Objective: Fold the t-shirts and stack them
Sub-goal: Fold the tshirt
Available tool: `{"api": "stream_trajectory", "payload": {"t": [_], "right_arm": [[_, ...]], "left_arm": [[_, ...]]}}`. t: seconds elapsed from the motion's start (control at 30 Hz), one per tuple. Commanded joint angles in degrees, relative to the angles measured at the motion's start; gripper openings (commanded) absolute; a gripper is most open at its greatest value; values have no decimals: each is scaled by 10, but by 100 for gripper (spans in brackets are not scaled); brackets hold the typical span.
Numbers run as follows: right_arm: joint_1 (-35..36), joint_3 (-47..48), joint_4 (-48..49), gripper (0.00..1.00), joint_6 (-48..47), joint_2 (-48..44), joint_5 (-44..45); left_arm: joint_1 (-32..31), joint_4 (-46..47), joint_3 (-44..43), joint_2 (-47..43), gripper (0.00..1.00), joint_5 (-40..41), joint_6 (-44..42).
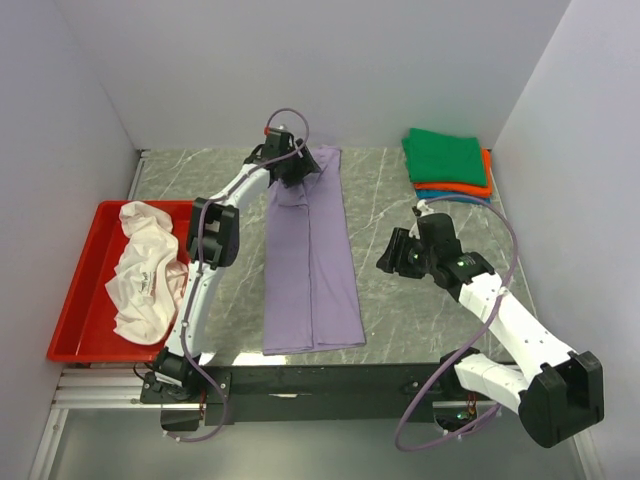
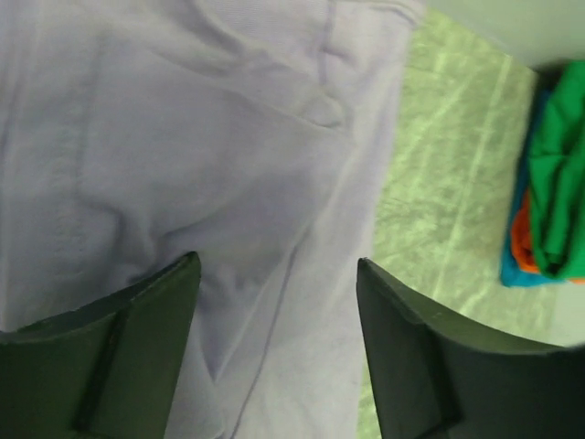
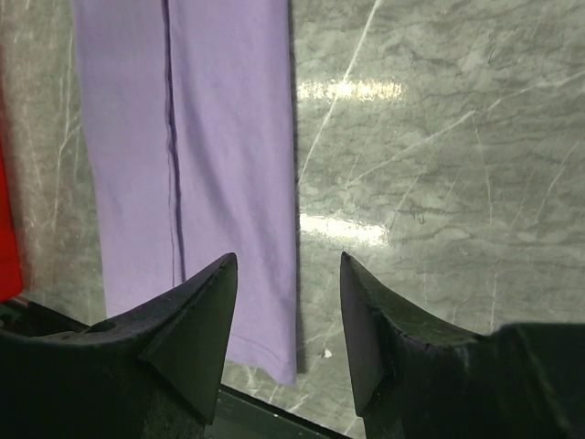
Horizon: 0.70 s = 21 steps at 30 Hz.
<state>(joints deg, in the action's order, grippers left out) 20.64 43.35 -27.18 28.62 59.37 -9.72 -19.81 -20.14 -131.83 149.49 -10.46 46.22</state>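
1. left gripper (image 1: 293, 167) (image 2: 276, 274) is at the far end of the long folded lavender purple cloth t-shirt (image 1: 310, 270) (image 2: 183, 137). its fingers are spread wide over wrinkled fabric and i see nothing pinched.
2. right gripper (image 1: 397, 257) (image 3: 288, 267) has its fingers apart and holds nothing. it hovers over the grey marble-pattern table (image 1: 420, 310) (image 3: 439, 183), just right of the lavender strip.
3. folded green cloth t-shirt (image 1: 445, 155) tops the far-right stack, over the orange cloth t-shirt (image 1: 457, 187) and the teal blue cloth t-shirt (image 1: 440, 196).
4. crumpled white cloth t-shirt (image 1: 145, 270) lies in the shallow red plastic tray (image 1: 85, 300) at left.
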Motion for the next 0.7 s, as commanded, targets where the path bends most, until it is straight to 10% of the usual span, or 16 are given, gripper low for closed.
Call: {"api": "stream_trajectory", "payload": {"t": [0.0, 0.3, 0.67], "right_arm": [[2, -6, -2, 56, -7, -10, -8], [3, -60, 4, 56, 37, -51, -43], [22, -149, 49, 48, 64, -40, -97]], "left_arm": [[-7, 68, -9, -26, 77, -75, -10], [-7, 131, 139, -208, 76, -100, -5], [-121, 61, 696, -603, 38, 132, 112]]}}
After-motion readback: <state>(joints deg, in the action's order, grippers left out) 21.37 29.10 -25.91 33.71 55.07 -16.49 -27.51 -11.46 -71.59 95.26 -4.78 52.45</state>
